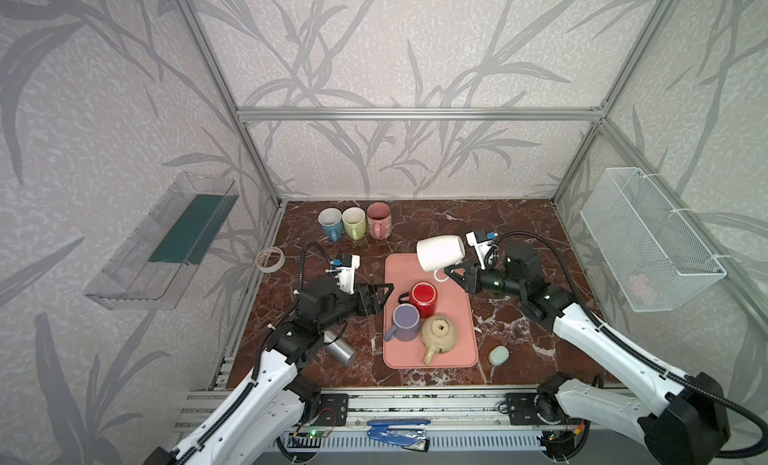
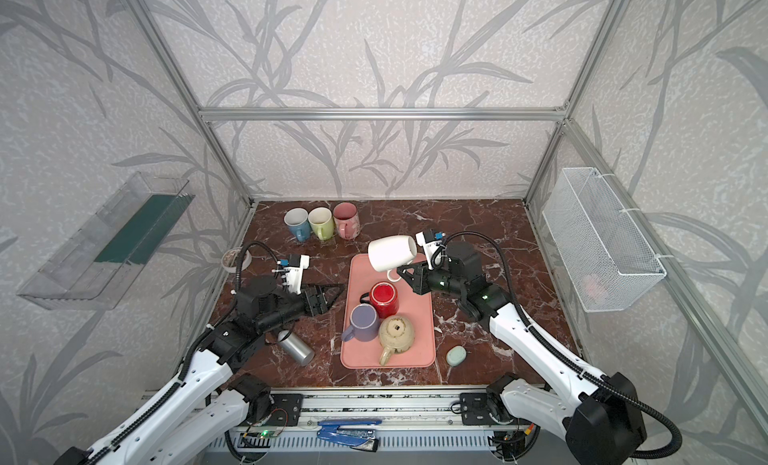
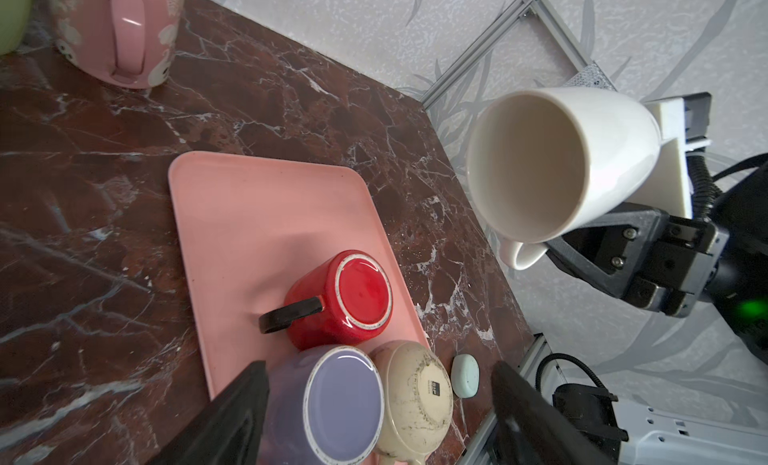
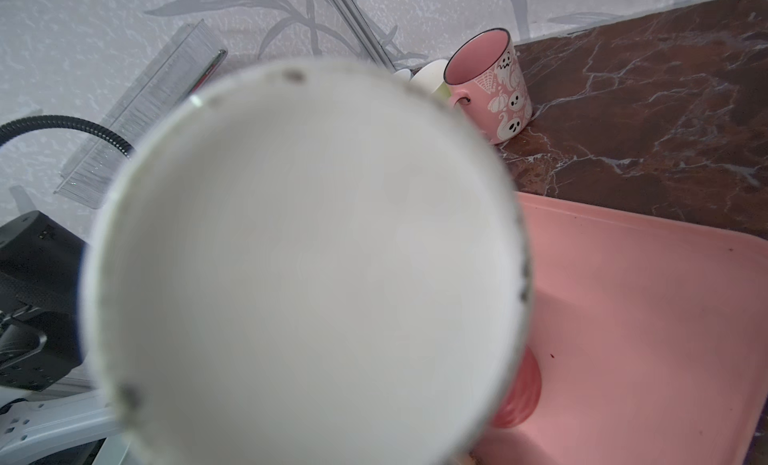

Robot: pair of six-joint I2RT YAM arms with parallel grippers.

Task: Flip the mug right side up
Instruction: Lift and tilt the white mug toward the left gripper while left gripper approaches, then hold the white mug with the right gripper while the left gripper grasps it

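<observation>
While it hangs clear of the table (image 1: 523, 234), mug (image 1: 439, 253): on its side in the air, just past the tips of the right gripper (image 1: 449, 272), with the handle (image 3: 517, 254) down, the mouth toward the left gripper (image 1: 384, 297) and the base back toward the right wrist.
Right gripper: pinched fully closed on the handle, and nothing else carries the mug.
Why the handle: judged, a grip there leaves the body free, so a wrist roll alone could bring the mouth up.
Why lifted: the far end of the tray (image 1: 457, 317) lies below the right gripper, and the height probably gives room to swing without striking it.
Left gripper: fingers (image 3: 232, 417) well apart with nothing between them, pointing across the tray.
Why so: possibly ready to steady or receive the mug, though that cannot be told.
Just ahead of the left tips: purple mug (image 3: 345, 404) and beige mug (image 3: 415, 396), both base up, with the red mug (image 3: 361, 292) beyond them, also inverted.
Stage: judged about halfway. The mouth must come up, and then the mug must be set down.
Risk: a thin handle grip may let the mug pivot.
</observation>
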